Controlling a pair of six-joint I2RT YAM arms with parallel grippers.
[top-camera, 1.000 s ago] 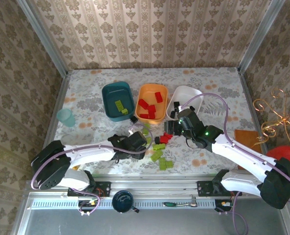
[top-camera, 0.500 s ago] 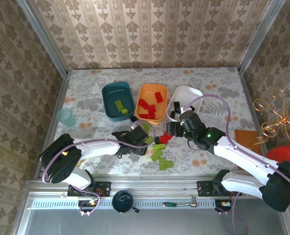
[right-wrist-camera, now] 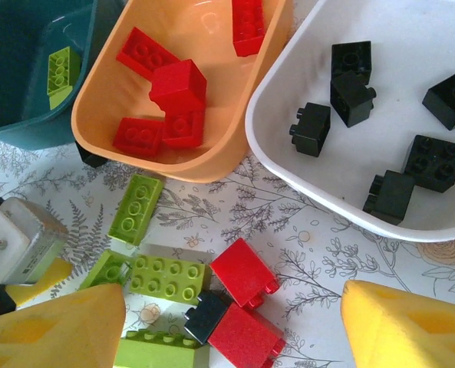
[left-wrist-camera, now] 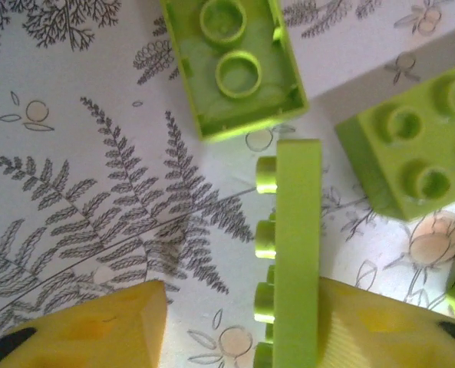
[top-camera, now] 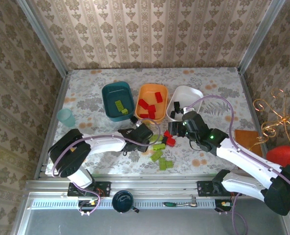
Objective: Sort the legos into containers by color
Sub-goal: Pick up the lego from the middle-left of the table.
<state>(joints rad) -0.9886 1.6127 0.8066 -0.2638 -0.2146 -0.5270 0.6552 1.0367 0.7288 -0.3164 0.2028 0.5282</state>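
Left gripper (left-wrist-camera: 235, 330) is standing part open, one lime brick (left-wrist-camera: 296, 253) on edge touching one pad (left-wrist-camera: 380, 333) (gap at the other). Right gripper (right-wrist-camera: 231, 330) is hanging wide open, empty, over two loose red bricks (right-wrist-camera: 244, 274). Three tubs: white tub (right-wrist-camera: 411, 31) is holding six black bricks (right-wrist-camera: 351, 57), orange tub (right-wrist-camera: 212, 31) five red, teal tub (right-wrist-camera: 20, 61) lime.

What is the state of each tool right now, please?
Left tool: open around a lime green brick on edge, not yet clamped.
Right tool: open, holding nothing.
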